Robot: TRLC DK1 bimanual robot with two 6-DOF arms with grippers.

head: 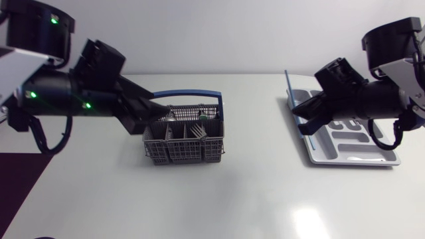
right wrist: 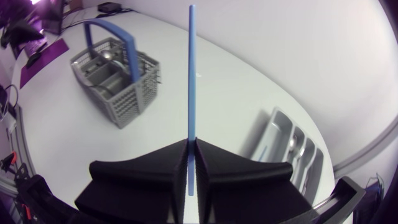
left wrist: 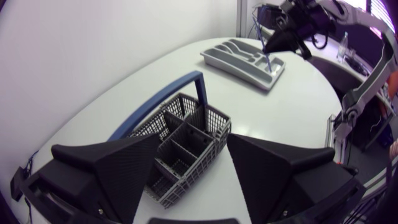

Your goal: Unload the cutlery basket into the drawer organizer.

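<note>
Drawer organizer (head: pixel 358 162) sits at the table's right side, cutlery basket (head: pixel 182 154) mid-table, well apart. Right gripper (right wrist: pixel 191 144) is pinched narrow on a long blue stick (right wrist: pixel 191 74), gripped near one end and tilted over the organizer's edge nearest the basket. Biggest risk: the stick looks long for the slots, so on release it could prop on a divider or roll off onto the table. The off-centre grip could also let it pivot between the fingers. Left gripper (left wrist: pixel 194 140) is spread wide and empty, just over the basket. A finger could snag the blue handle (left wrist: pixel 165 102) and drag or tip it. Fork (head: pixel 199 133) not yet unloaded
</note>
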